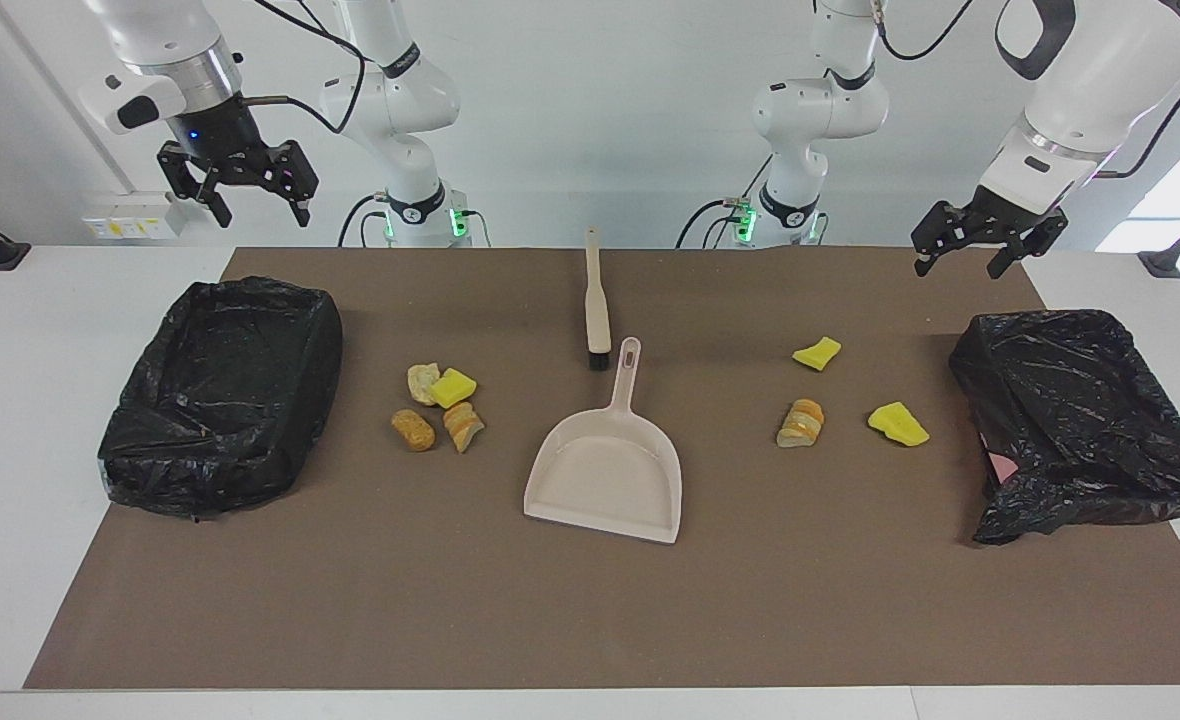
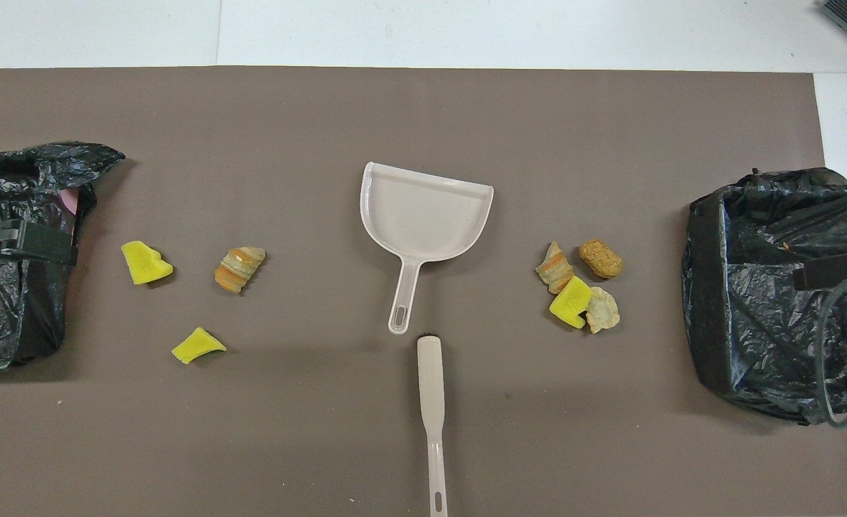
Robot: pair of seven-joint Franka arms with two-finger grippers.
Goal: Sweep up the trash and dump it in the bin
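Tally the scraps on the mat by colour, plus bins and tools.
Yellow scraps: 3
Tan scraps: 4
Bins: 2
Dustpan: 1
Brush: 1
Total: 11

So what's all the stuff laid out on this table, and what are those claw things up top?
Brown mat: one, covers the table.
Beige plastic dustpan: one, mid-mat.
Beige brush: one, nearer the robots than the dustpan.
Yellow spongy wedges: three; one in the cluster, two toward the left arm's end.
Tan bread-like pieces: four; three clustered toward the right arm's end, one apart.
Black-bagged bins: two, one at each end.
Left gripper: open, raised.
Right gripper: open, raised.
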